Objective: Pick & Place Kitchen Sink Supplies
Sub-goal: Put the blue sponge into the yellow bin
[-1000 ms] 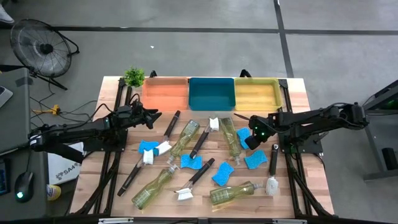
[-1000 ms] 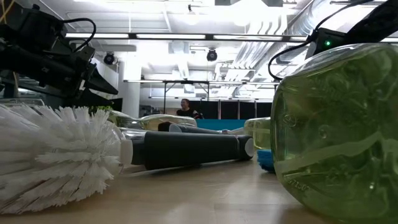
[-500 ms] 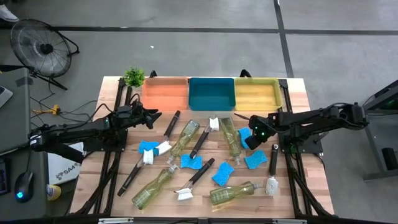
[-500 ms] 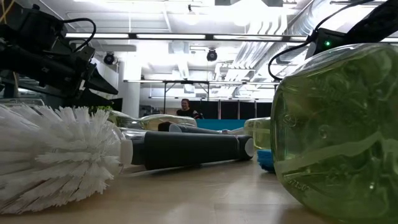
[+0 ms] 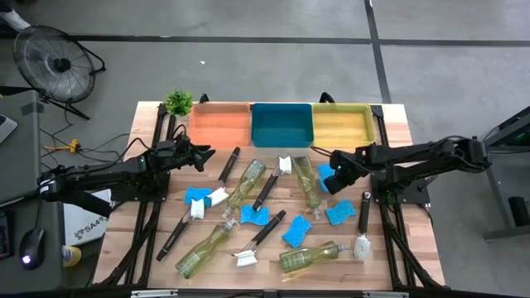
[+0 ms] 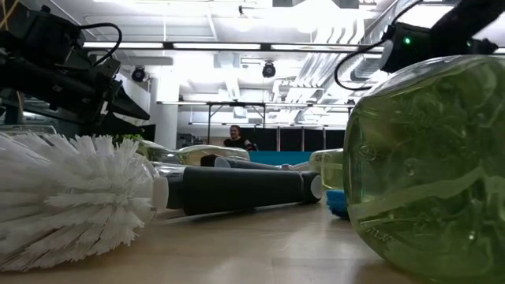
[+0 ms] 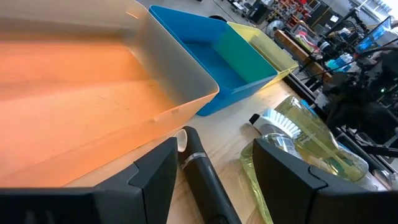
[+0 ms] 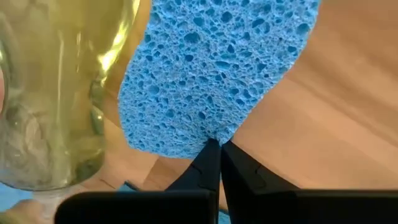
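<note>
Sponge (image 8: 214, 74) pinched by right claw (image 8: 214, 147), just short of the yellow bin (image 5: 340, 127).
Gripped at one edge for carrying; left claw (image 7: 211, 168) half-open, empty, beside the orange bin (image 7: 93, 93) end of the row.

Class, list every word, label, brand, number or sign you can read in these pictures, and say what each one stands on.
"SM": partly readable print on the white bag on the floor left of the table; the rest is cut off.
Bottles, sponges, brushes and bins: no readable labels.
</note>
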Motion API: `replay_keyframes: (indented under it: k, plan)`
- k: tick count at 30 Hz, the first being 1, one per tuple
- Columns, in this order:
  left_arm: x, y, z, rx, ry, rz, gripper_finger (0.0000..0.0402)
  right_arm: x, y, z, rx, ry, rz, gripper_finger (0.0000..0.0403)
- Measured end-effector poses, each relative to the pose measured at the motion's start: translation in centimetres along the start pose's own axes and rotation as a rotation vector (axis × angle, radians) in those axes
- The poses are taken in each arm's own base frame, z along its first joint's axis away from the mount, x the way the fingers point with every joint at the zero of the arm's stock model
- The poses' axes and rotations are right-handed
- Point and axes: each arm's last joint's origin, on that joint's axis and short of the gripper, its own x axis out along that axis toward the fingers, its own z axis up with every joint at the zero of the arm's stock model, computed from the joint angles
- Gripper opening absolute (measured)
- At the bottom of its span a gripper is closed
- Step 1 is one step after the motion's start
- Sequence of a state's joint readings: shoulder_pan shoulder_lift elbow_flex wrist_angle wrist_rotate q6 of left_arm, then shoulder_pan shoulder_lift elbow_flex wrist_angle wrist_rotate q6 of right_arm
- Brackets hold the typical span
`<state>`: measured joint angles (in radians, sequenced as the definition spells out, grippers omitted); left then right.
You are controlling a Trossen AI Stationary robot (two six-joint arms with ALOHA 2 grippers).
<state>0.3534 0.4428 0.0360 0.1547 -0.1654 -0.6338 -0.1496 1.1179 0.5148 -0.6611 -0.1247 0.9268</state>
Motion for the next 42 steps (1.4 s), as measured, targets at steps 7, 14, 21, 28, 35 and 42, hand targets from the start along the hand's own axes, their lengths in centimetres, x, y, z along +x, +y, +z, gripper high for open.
replay_keyframes:
  k: [7,14,21,28,35,42]
  plan:
    - [0.0,0.0,0.0,0.0,0.0,0.0,0.0205,-3.6,0.4,1.4,0.058,-0.053,-0.185,0.0]
    - [0.0,0.0,0.0,0.0,0.0,-0.001,0.0205,-7.1,-0.6,2.9,0.159,-0.117,-0.364,0.0]
    - [0.0,0.0,0.0,0.0,0.0,0.0,0.0205,-9.1,-2.4,4.8,0.267,-0.175,-0.441,0.0]
    - [0.0,0.0,0.0,0.0,0.0,0.0,0.0205,-10.2,-4.5,6.4,0.357,-0.207,-0.496,0.0]
    - [0.0,0.0,0.0,0.0,0.0,0.0,0.0205,-10.1,-6.4,9.2,0.387,-0.156,-0.62,0.0]
    - [0.0,0.0,0.0,0.0,0.0,-0.001,0.0205,-9.3,-8.2,12.4,0.405,-0.067,-0.784,0.0]
